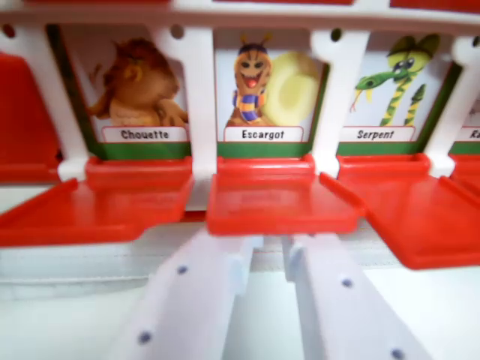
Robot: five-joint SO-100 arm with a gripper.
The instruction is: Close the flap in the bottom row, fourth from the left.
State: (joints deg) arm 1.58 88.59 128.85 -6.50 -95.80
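Chouette card left, Escargot card middle, Serpent card right, hand seemingly just before the middle flap.

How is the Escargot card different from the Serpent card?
The Escargot card shows an orange-brown snail with a pale yellow shell; the Serpent card shows a thin green snake in a hat. Escargot sits straight ahead of the gripper; Serpent is off to the wrist view's right. Both have white name labels, green strips and red flaps lying open below.

White tabletop under red-flapped game board.
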